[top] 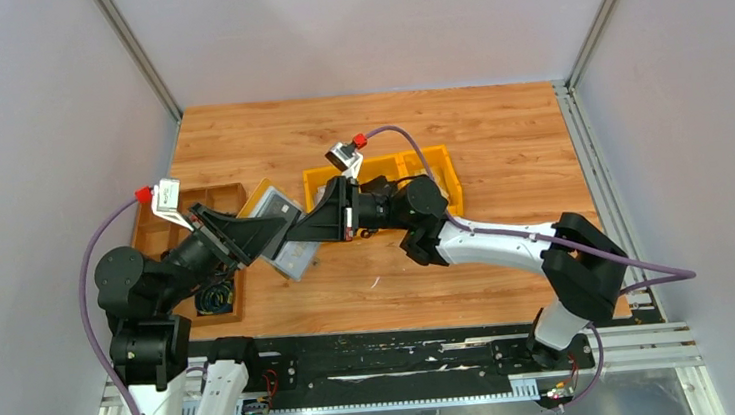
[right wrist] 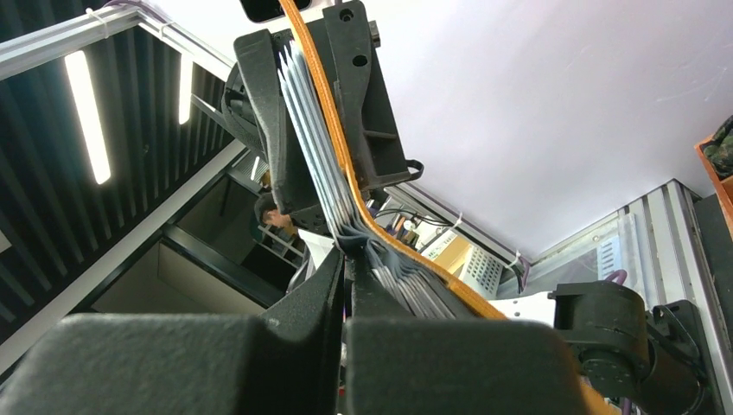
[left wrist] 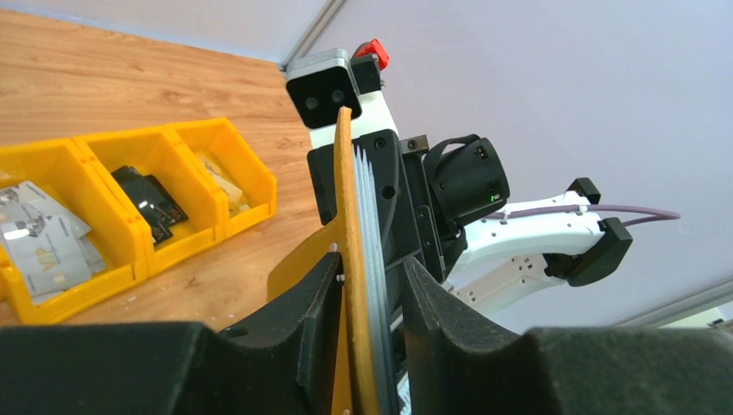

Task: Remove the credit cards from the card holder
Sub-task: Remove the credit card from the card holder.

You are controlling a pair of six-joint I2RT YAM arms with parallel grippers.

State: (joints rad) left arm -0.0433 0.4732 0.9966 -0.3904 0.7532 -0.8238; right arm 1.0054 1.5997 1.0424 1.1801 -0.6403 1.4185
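Hanging open above the table [top: 468, 259], left of centre, the card holder [top: 291, 258] spans both arms. The right gripper [right wrist: 346, 268] is clamped tight on its grey lining; the left gripper [left wrist: 367, 272] straddles the yellow flap, gripping or not I cannot tell. Cards [left wrist: 47, 246] lie in the yellow bins [top: 449, 180] at two o'clock; I'd judge the emptying unfinished, the pockets looking layered.

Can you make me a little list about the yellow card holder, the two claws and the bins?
Card holder: open, held up in the air between both claws
Left claw: one finger on each side of a flap; grip unclear
Right claw: shut on the grey inside part
Yellow bins: three in a row; grey cards in one, black cards in the next
Brown tray: at the left side
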